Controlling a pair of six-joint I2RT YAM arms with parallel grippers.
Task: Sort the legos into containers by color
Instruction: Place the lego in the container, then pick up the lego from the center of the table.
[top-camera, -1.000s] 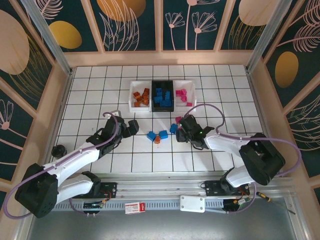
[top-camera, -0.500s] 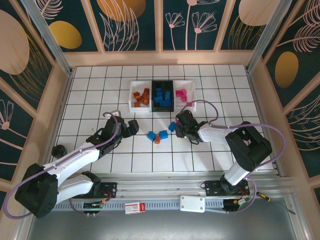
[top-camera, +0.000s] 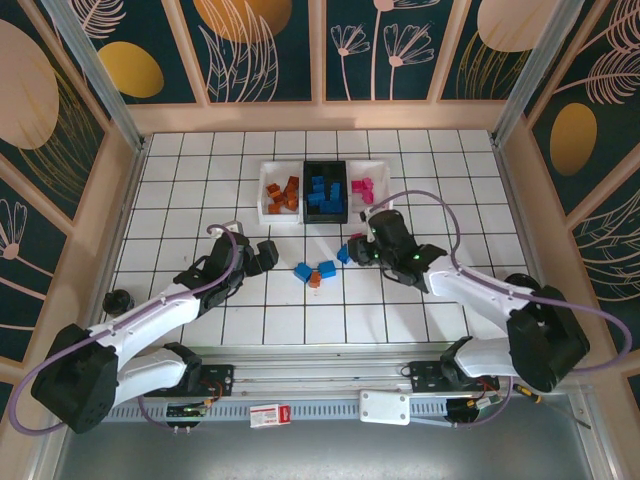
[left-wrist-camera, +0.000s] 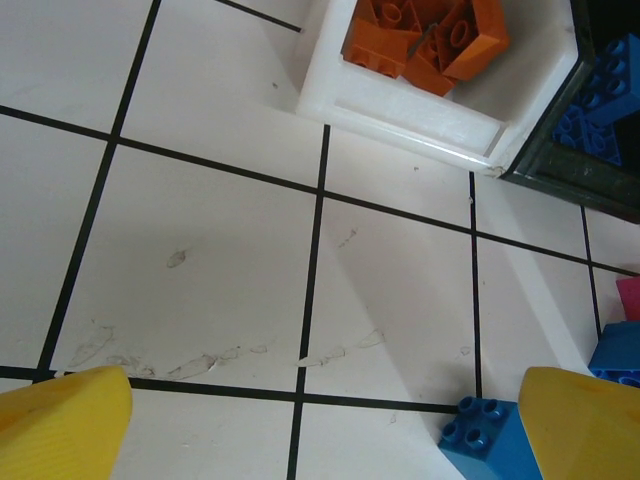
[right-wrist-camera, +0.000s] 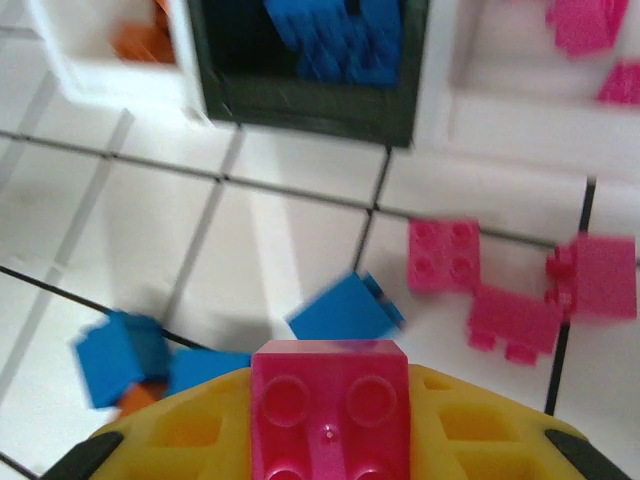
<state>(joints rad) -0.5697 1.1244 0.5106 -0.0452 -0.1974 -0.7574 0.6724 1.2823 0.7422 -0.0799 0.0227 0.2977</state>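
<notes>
Right side, what changes: a second ago my right jaws stand half spread, low among the loose bricks. Now they are drawn in and pinch a pink brick (right-wrist-camera: 328, 408), studs up, seated against the yellow finger (right-wrist-camera: 480, 425). The wrist has also swung up the surface (top-camera: 200, 200) toward the bins. How far the brick is off the tiles I cannot tell.

Reading: the pick looks made. What remains for this piece is the short carry to the right white bin (top-camera: 380, 168), which already holds pink pieces. That bin lies just ahead and right of the jaws in the wrist view. The black bin (top-camera: 325, 165) with blue pieces is straight ahead, so the main risk is dropping short or into the wrong one.

Still loose:
- Three pink pieces (right-wrist-camera: 443, 255) lie on the tiles just before the right white bin.
- A blue piece (right-wrist-camera: 345, 310) lies just beyond my held brick.
- Two more blue and an orange one (top-camera: 314, 281) lie clustered to the left.

Left side: no change. My left jaws are spread wide and hover over the tiles. A blue brick (left-wrist-camera: 478, 440) lies loose on the tiles beyond the open fingertips, only appearing beside the right finger (left-wrist-camera: 585, 425) in the wrist view. The left white bin (left-wrist-camera: 400, 105) with orange pieces lies ahead.
</notes>
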